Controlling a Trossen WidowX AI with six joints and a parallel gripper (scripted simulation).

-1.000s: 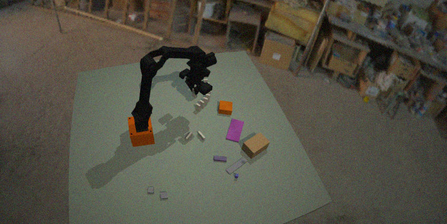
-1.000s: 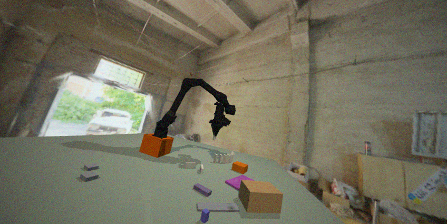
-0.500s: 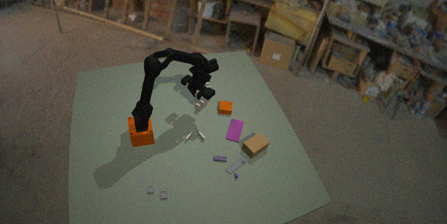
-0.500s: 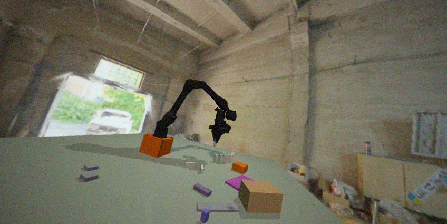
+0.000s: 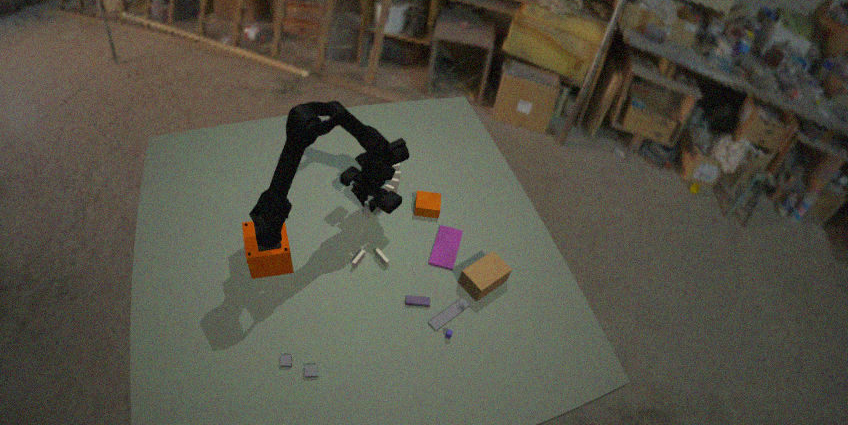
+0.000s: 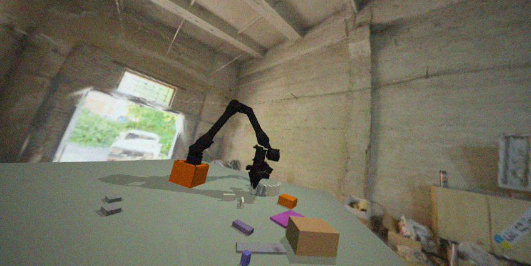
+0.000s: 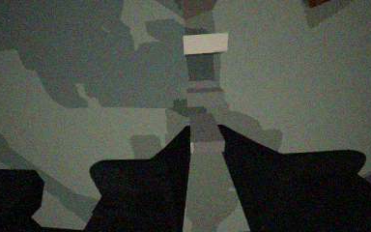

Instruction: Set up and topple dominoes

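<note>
My gripper [image 5: 367,204] [image 6: 254,186] [image 7: 203,130] is shut on a pale domino [image 7: 208,146], held upright low over the mat at the near end of the curved row. The standing row of white dominoes [image 5: 395,178] [image 6: 271,189] is partly hidden behind the gripper in the top view. In the wrist view the end domino [image 7: 206,43] of the row stands ahead of the held one, with a gap between them. Whether the held domino touches the mat is unclear. Two loose pale dominoes [image 5: 358,256] [image 5: 381,255] lie on the mat; both show in the exterior view.
An orange block [image 5: 427,204] [image 6: 287,200] sits near the row. Beyond it are a magenta plate [image 5: 445,247], a tan box [image 5: 484,273], a purple bar [image 5: 417,301], a grey strip [image 5: 446,316] and a small blue block [image 5: 448,333]. Two grey tiles [image 5: 285,360] [image 5: 310,370] lie at the front.
</note>
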